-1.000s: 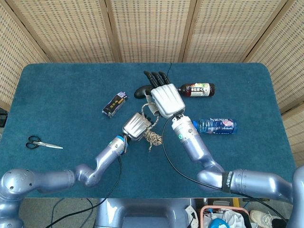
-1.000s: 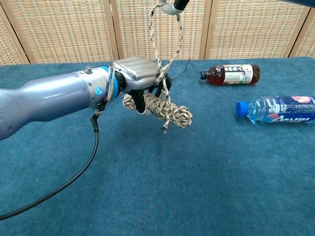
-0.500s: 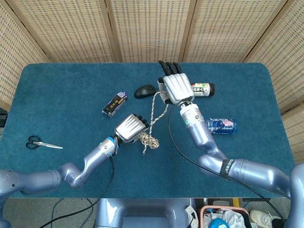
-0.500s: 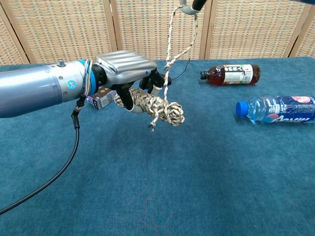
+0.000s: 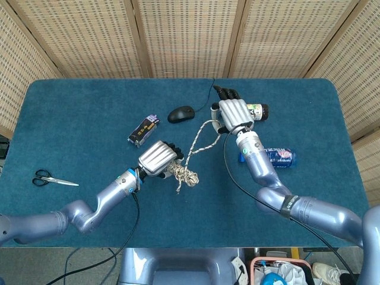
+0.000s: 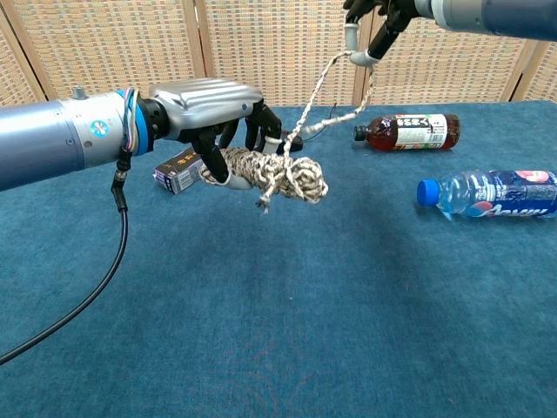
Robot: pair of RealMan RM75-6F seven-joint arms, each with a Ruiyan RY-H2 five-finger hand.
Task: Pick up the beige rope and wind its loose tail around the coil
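Note:
The beige rope coil (image 6: 277, 173) (image 5: 183, 173) hangs in the air above the blue table, gripped at one end by my left hand (image 6: 213, 103) (image 5: 158, 159). Its loose tail (image 6: 324, 77) (image 5: 200, 138) runs up and to the right from the coil to my right hand (image 5: 236, 114) (image 6: 376, 19), which holds the tail partway along, high above the table. A short frayed end (image 6: 262, 202) dangles under the coil.
A dark brown bottle (image 6: 409, 131) and a blue water bottle (image 6: 492, 194) lie at the right. A small purple box (image 5: 143, 130), a black mouse (image 5: 180, 113) and scissors (image 5: 50, 179) lie further left. Wicker screens stand behind the table (image 5: 71, 107).
My right hand has carried the held part of the tail to the right and further back, stretching the tail out. My left hand has lifted the coil and drawn it slightly left.

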